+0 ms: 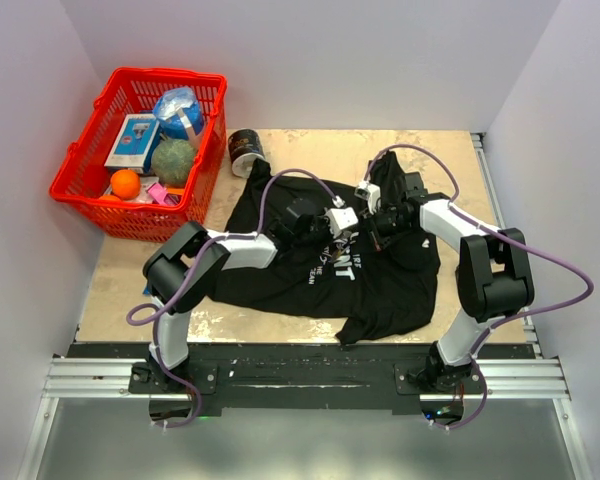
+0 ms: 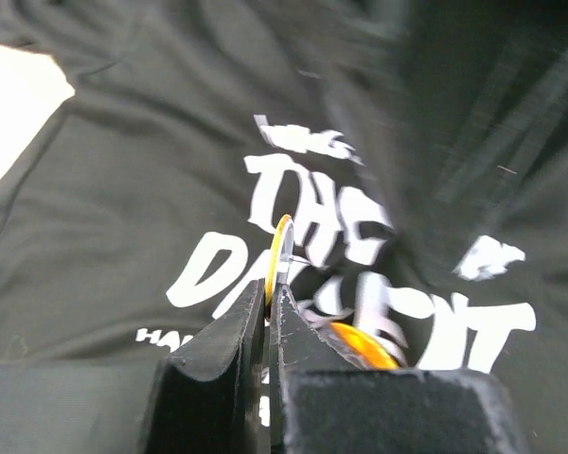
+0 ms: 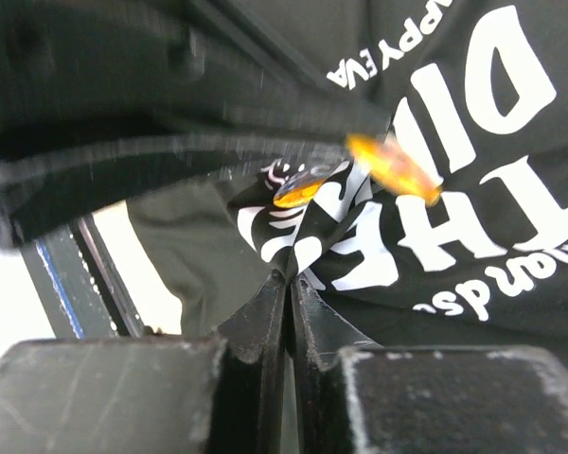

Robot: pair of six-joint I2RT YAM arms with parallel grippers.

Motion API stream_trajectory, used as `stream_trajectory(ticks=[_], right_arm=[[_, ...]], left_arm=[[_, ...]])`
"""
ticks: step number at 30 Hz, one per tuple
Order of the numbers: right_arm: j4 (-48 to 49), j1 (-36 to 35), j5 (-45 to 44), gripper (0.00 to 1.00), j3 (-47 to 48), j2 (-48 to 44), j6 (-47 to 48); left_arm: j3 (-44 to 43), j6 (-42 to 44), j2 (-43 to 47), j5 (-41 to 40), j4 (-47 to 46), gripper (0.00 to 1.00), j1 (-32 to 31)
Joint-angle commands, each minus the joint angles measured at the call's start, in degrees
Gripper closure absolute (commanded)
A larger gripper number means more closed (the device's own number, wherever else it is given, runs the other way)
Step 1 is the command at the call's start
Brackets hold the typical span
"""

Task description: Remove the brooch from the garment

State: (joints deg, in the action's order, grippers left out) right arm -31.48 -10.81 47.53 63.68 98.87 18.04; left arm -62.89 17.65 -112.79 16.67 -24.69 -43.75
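Observation:
The garment (image 1: 380, 285) is a black T-shirt with white lettering, spread over the middle of the table. My left gripper (image 2: 268, 288) is shut on the brooch (image 2: 281, 248), a thin yellow-gold disc seen edge-on just above the print. In the right wrist view the brooch (image 3: 393, 168) shows as a blurred orange patch at the left finger's tip. A second orange piece (image 3: 298, 194) sits on a raised fold of cloth. My right gripper (image 3: 289, 277) is shut on that fold of the garment (image 3: 511, 246). From above, both grippers (image 1: 345, 218) (image 1: 372, 215) meet over the chest print.
A red basket (image 1: 205, 90) with a ball, an orange, a box and a bag stands at the back left. A dark can (image 1: 246, 152) lies beside it near the shirt's collar. White walls close in the left, back and right sides.

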Motion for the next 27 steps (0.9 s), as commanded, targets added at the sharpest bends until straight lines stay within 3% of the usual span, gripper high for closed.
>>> stream_trajectory(ticks=[1, 3, 7, 12, 15, 20, 27], right_arm=[[-3.3, 0.1, -0.6, 0.89, 2.1, -0.5, 1.9], [-3.5, 0.2, -0.7, 0.89, 2.3, -0.6, 2.7], [-3.1, 0.2, -1.3, 0.84, 3.5, -0.3, 2.4], [-6.1, 0.1, -2.3, 0.6, 7.0, -1.2, 5.2], [-9.2, 0.7, -2.0, 0.51, 9.9, -3.0, 8.6], [-11.9, 1.3, -1.6, 0.48, 13.4, -5.4, 11.0], [-5.4, 0.1, 0.8, 0.46, 14.0, -6.9, 8.8]], left_arm=[[-3.0, -5.2, 2.6, -4.3, -3.5, 1.0, 1.8], [-4.4, -7.3, 3.0, -3.6, -1.5, 1.0, 2.8], [-5.7, -11.8, 4.8, 6.8, 0.9, 1.0, 5.3], [-6.2, -16.8, 6.0, 15.9, 4.3, 1.0, 8.4], [-5.8, -17.2, 7.4, 18.8, 5.9, 1.0, 9.5], [-5.3, -16.9, 10.0, 22.0, 8.4, 1.0, 10.6], [-7.1, -15.0, 11.1, 30.4, 13.8, 1.0, 13.2]])
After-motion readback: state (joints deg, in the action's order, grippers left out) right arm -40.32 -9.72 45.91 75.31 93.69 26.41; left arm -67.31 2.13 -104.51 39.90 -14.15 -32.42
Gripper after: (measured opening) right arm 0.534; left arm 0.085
